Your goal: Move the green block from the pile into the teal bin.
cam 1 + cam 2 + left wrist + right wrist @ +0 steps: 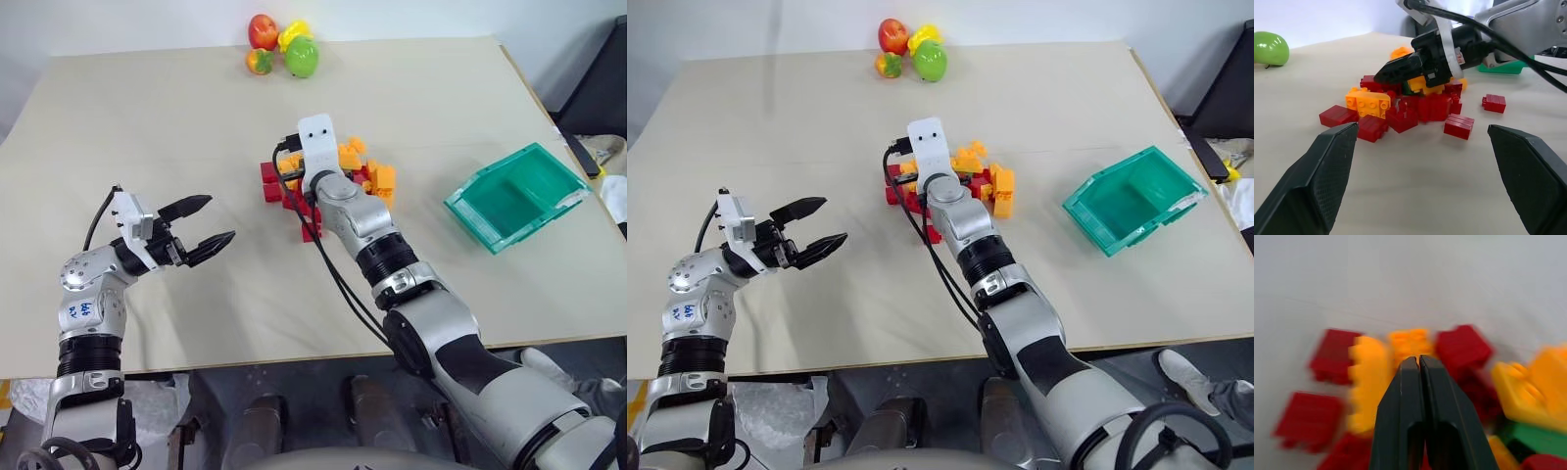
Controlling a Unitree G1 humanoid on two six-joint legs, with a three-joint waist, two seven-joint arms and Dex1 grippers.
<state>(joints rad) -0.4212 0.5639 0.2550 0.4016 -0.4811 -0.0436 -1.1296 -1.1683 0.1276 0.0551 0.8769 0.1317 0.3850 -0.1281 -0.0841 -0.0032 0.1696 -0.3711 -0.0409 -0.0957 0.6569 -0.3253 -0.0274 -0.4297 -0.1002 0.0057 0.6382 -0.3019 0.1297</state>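
Observation:
The pile (364, 168) of red and yellow-orange studded bricks lies mid-table. The green block (1537, 439) sits low in the heap, beside an orange brick and just to one side of my right gripper's fingers. My right gripper (1417, 360) hovers over the pile, shut, with nothing between its tips; the left wrist view shows it (1383, 76) lying nearly level over the heap. In the head views its white wrist mount (315, 145) hides the fingers. My left gripper (211, 223) is open, empty, well left of the pile. The teal bin (509, 201) stands empty to the right.
A cluster of toy fruit (284, 47) sits at the table's far edge. Two loose red bricks (1494, 103) lie apart from the heap on the near side. A dark object (600, 88) stands past the table's right edge, beyond the bin.

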